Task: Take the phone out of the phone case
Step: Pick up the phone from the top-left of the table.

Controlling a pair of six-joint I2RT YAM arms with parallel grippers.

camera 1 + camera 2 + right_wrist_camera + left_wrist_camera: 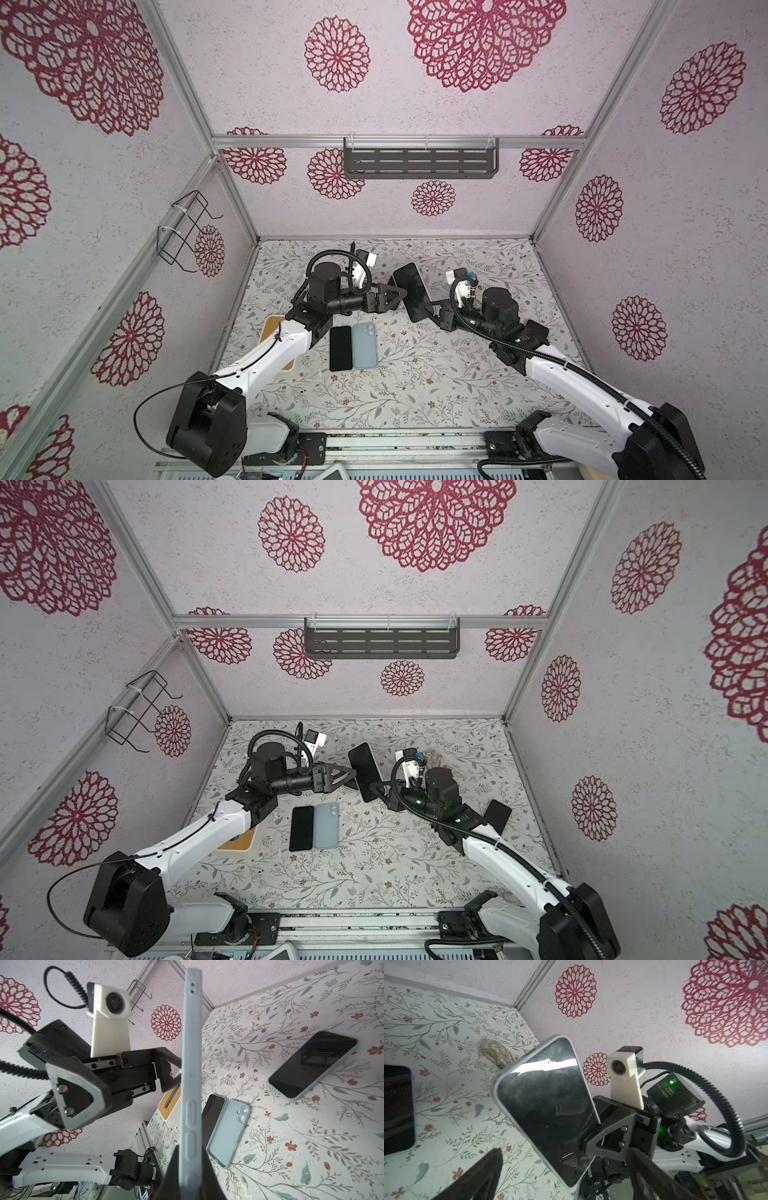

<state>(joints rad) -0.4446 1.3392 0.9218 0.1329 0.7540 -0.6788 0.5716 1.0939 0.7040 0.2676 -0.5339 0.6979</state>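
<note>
A phone (411, 291) with a dark screen sits in a pale blue phone case (191, 1064) and is held up off the table, tilted. My right gripper (190, 1167) is shut on one end of the case, clamping its front and back. In the left wrist view the screen (546, 1105) faces the camera. My left gripper (569, 1178) is open at the phone's opposite side, its fingers spread wide on either side of a lower corner without touching it. Both top views show the two grippers meeting at the phone (365, 771).
A bare black phone (340, 348) and an empty blue case (365, 345) lie side by side on the floral table. Another cased phone (498, 816) lies at the right. A wood-topped white box (239, 841) is at the left and a stone-like lump (434, 757) at the back.
</note>
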